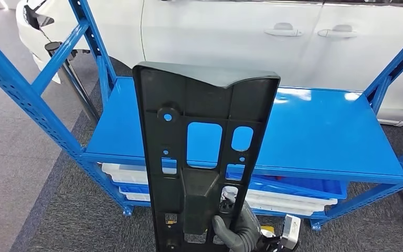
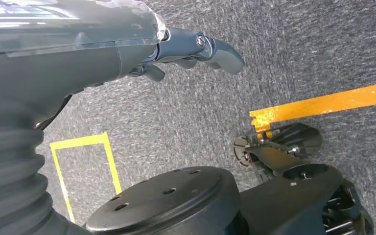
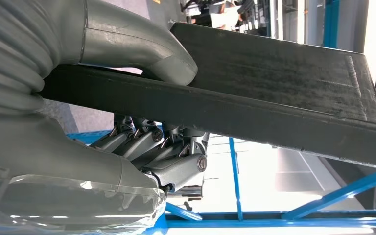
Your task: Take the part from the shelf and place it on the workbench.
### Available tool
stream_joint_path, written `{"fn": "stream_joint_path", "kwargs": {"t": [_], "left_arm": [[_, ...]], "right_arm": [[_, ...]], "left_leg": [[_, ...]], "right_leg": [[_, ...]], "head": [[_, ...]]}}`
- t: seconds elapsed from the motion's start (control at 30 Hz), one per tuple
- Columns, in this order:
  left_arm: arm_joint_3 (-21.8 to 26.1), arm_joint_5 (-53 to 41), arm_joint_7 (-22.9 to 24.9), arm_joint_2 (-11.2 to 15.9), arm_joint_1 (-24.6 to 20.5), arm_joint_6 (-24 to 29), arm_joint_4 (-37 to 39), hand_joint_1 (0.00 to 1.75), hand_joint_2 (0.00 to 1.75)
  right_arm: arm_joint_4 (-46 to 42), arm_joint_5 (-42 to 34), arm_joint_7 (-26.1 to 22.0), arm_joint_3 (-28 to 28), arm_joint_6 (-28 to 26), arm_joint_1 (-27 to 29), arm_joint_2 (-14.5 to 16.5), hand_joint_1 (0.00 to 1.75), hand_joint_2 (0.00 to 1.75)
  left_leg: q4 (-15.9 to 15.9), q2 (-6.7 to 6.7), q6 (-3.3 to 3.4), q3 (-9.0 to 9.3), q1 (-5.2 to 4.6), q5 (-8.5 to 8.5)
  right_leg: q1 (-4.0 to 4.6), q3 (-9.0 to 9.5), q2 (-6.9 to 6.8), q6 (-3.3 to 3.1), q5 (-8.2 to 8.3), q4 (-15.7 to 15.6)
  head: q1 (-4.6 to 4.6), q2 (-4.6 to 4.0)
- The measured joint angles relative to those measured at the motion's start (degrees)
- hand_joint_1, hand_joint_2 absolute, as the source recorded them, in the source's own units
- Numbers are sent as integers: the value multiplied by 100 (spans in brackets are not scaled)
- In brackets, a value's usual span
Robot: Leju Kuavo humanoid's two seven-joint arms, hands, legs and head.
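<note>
Head view: right hand [image 1: 237,231] grips the black part [image 1: 202,157] upright before the blue shelf [image 1: 315,131]; left hand [image 2: 196,49] hangs empty over grey carpet [image 2: 298,49].

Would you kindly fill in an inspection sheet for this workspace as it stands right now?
Surface: glossy blue metal shelf top, bare where visible; workbench not identified.
Job's things: long dark grey-green plastic part with cut-out holes, held upright in front of the shelf.
Clutter: white and blue plastic trays on the lower shelf level.
Hands: right hand grips the part's lower end, thumb on one face, fingers under the other; left hand holds nothing, hanging over the grey carpet.
Cables: nothing seen.
Surroundings: white car behind the shelf; yellow floor tape.
</note>
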Motion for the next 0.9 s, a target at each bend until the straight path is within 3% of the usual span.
{"fn": "stream_joint_path", "kwargs": {"t": [0.1,0.17,0.27,0.33,0.37,0.47,0.53,0.6,0.67,0.7,0.77,0.83,0.87,0.9], "left_arm": [[2,0,37,0,-4,-27,0,0,175],[2,-1,56,3,-8,-34,0,0,175],[16,-3,45,11,-45,-34,-2,0,175],[33,-13,35,16,-74,-33,-2,0,175],[39,-25,39,16,-75,-29,-2,0,175],[43,-67,64,14,-31,-10,-2,0,175],[45,-74,69,9,-1,-6,-1,0,175],[49,-74,60,2,8,-10,0,0,175],[50,-76,54,-9,9,-17,0,0,175],[50,-77,54,-15,9,-21,0,0,175],[51,-80,54,-17,8,-24,0,0,175],[54,-84,54,-17,6,-29,0,0,175],[55,-85,54,-17,4,-32,0,0,175],[57,-85,53,-19,2,-35,-1,0,175]], "right_arm": [[-1,1,58,1,5,5,1,141,175],[-1,-8,108,2,5,5,1,141,175],[3,-36,141,7,-7,13,-1,141,175],[8,-43,143,8,-34,30,-3,141,175],[10,-43,142,9,-55,44,-4,141,175],[10,-43,135,14,-109,80,-10,141,175],[10,-43,131,24,-115,91,-16,141,175],[10,-43,130,35,-119,102,-28,141,175],[10,-43,128,43,-128,107,-38,141,175],[10,-44,126,45,-133,107,-41,141,175],[14,-45,121,46,-144,107,-49,141,175],[25,-45,113,46,-164,111,-62,141,175],[31,-45,108,46,-179,112,-67,141,175],[34,-45,104,46,-191,113,-73,141,175]], "left_leg": [[-6,3,-78,-11,-9,-9],[157,6,-135,-59,-10,-150],[1117,7,-201,-434,-7,-682],[1582,8,-226,-575,-6,-813],[1481,8,-229,-490,0,-700],[399,7,-214,40,21,-177],[40,-1,-160,152,12,-117],[14,-10,-78,107,8,-112],[-3,-3,0,79,26,-56],[-15,8,39,64,33,-26],[-7,33,85,7,24,22],[15,45,98,-61,9,59],[31,46,97,-88,3,71],[48,43,93,-108,-4,79]], "right_leg": [[6,39,4,-54,7,-132],[-28,60,-9,-106,27,-177],[-43,63,-40,-151,38,-196],[-41,62,-52,-153,39,-190],[-41,65,-50,-153,39,-184],[-32,48,-25,-123,41,-135],[-11,-23,-8,-59,72,-97],[-1,-81,0,14,116,-89],[-14,-137,1,76,17,22],[-23,-219,2,102,-136,221],[-36,-510,0,144,-569,940],[-45,-706,0,157,-794,1512],[-46,-645,0,149,-741,1487],[-47,-468,0,130,-600,1233]], "head": [[-2,0],[-2,0],[-2,0],[-2,0],[-2,0],[-2,0],[-2,0],[-2,0],[-1,0],[-1,0],[-2,0],[-2,0],[-2,0],[-2,0]]}}
